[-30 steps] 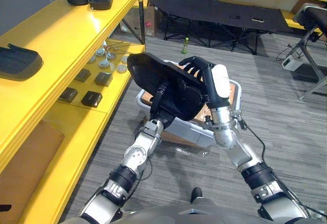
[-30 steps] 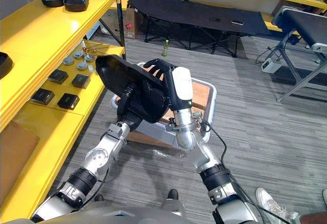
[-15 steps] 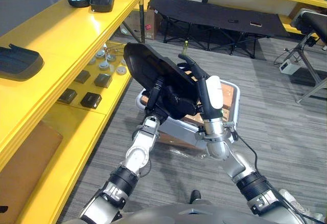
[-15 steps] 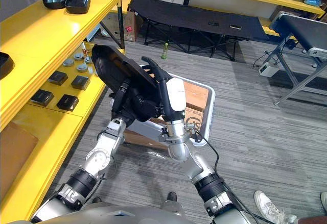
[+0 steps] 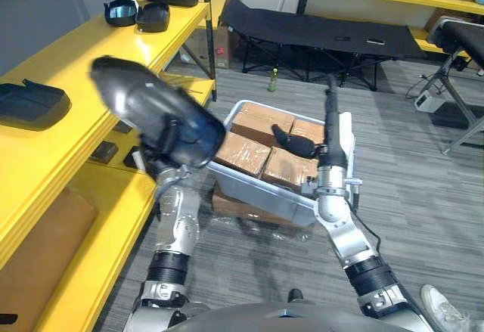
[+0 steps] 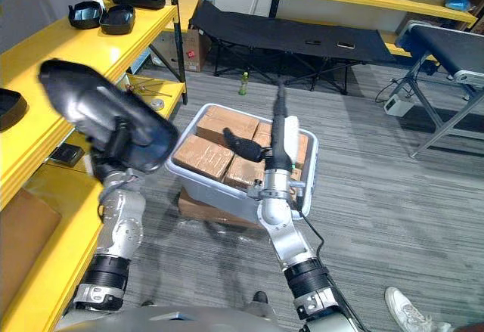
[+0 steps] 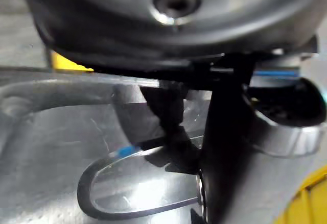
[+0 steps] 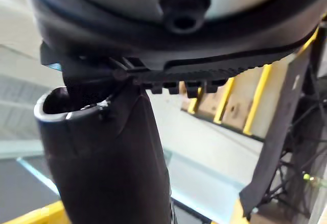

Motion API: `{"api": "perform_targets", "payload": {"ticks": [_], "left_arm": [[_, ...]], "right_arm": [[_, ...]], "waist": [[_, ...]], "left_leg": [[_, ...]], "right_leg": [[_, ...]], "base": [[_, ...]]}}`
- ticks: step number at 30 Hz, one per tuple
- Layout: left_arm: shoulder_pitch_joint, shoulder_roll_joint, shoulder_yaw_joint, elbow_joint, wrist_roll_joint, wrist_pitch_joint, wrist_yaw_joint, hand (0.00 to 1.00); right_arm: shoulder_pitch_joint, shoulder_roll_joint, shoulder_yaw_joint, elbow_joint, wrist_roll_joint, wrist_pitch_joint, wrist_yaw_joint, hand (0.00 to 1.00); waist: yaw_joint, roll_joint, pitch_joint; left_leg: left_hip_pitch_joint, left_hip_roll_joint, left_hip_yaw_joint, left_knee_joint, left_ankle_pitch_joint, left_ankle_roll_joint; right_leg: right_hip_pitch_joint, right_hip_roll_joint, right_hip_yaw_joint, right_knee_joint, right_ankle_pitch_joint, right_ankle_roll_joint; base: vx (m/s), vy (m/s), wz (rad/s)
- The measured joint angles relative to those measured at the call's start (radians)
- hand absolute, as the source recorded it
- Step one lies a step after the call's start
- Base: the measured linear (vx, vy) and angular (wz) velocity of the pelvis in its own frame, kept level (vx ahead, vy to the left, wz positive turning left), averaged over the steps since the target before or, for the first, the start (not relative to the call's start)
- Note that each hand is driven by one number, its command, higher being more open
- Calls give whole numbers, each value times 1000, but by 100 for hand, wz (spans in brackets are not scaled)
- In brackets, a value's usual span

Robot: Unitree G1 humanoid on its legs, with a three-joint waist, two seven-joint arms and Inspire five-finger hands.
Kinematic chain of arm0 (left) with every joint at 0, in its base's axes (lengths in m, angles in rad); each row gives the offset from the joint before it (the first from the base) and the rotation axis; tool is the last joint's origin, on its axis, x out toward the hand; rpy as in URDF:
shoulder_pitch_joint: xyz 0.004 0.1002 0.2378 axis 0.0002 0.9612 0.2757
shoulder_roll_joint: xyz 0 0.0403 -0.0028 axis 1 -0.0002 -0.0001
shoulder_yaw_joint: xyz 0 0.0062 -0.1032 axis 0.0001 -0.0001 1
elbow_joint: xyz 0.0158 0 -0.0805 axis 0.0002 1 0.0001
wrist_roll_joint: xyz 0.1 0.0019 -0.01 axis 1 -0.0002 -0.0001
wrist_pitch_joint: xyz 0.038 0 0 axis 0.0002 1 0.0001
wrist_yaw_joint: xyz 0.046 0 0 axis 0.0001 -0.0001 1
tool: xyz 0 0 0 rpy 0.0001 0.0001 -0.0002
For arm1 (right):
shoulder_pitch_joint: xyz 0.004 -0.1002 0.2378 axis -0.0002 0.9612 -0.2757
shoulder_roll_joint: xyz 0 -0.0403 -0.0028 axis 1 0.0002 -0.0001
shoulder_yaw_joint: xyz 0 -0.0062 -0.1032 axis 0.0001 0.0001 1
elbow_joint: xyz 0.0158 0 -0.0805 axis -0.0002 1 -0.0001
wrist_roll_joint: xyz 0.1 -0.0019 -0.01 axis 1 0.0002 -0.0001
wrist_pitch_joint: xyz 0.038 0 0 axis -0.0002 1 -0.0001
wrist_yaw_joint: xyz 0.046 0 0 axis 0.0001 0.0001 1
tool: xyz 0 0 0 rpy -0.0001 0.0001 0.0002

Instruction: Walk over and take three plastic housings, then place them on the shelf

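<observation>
A large black plastic housing [image 5: 147, 113] hangs in the air at the left, beside the yellow shelf's [image 5: 83, 60] top board. My left hand [image 5: 162, 159] is shut on it from below and carries it alone. My right hand [image 5: 333, 124] stands upright over the grey bin [image 5: 257, 192], open, its fingers straight and its thumb out to the side, holding nothing. Another black housing [image 5: 30, 105] lies on the top board at the near left. More housings [image 5: 121, 10] rest at the board's far end.
The grey bin holds brown cardboard boxes [image 5: 242, 154] and stands on a flat cardboard box on the floor just right of the shelf. Small dark parts [image 5: 102, 150] lie on the lower board. A black folding cot [image 5: 318, 26] and a green bottle [image 5: 273, 80] stand beyond. A person's white shoe [image 5: 442, 305] shows at the lower right.
My right hand has let go of the housing and straightened upward. My left arm has swung the housing left, away from the bin towards the shelf. The camera has shifted a little.
</observation>
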Motion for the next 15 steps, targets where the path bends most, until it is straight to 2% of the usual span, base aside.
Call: {"api": "perform_targets", "payload": {"ticks": [3, 6, 12, 15], "left_arm": [[0, 3, 66, 0, 138, -3, 98, 0], [0, 6, 71, 0, 283, 6, 156, 0], [3, 6, 68, -7, 317, -30, 107, 0], [80, 2, 48, -118, 317, -62, 28, 0]], "right_arm": [[38, 10, -8, -28, 3, 25, -13, 100], [73, 50, 3, -58, 74, 24, -9, 100], [166, 78, 0, -58, 236, -16, 93, 100], [222, 84, -15, -58, 286, -24, 162, 100]], "waist": [[3, 2, -2], [3, 2, -6], [-12, 13, -24], [-28, 15, -25]], "left_leg": [[2, 0, 0, 0, 0, 0], [2, 0, 0, 0, -1, -2], [2, 0, 4, 0, -4, -3], [2, 0, 11, 3, -12, -3]], "right_leg": [[2, 0, -1, -1, 0, 0], [2, 0, -1, -3, 0, 0], [-1, 0, 1, -5, 0, -1], [-4, 0, 5, -6, 0, -1]], "base": [[0, 0, 0], [0, 0, 0], [0, 0, 0], [0, 0, -7]]}}
